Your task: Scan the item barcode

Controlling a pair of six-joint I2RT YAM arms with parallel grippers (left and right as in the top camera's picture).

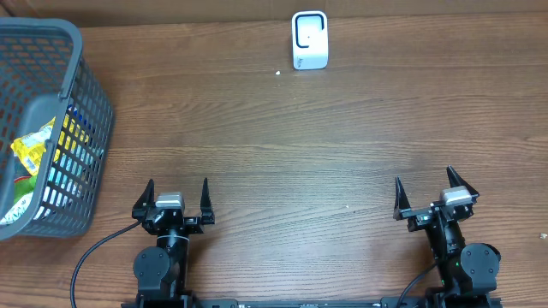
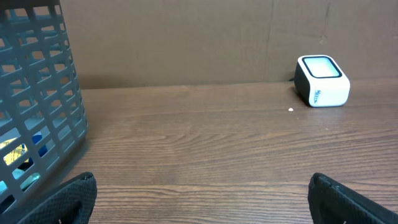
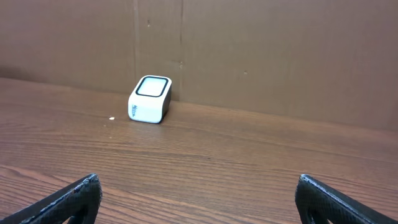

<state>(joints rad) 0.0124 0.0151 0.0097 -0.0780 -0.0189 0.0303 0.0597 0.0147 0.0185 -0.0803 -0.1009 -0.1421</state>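
A white barcode scanner [image 1: 309, 39] with a dark-rimmed window stands at the table's far edge, also visible in the left wrist view [image 2: 321, 81] and right wrist view [image 3: 150, 99]. Packaged items [image 1: 38, 150], yellow, green and blue, lie inside the grey basket [image 1: 86, 77] at the left; no single barcode shows. My left gripper [image 1: 178, 198] stands open at the near left, just right of the basket, nothing between its fingers. At the near right my right gripper [image 1: 425, 194] is open and empty too. Both sit far from the scanner.
The grey mesh basket wall [image 2: 37, 99] fills the left of the left wrist view. A brown board wall [image 3: 249, 50] runs behind the scanner. A tiny white speck [image 1: 277, 73] lies on the wood table [image 1: 282, 162] near the scanner.
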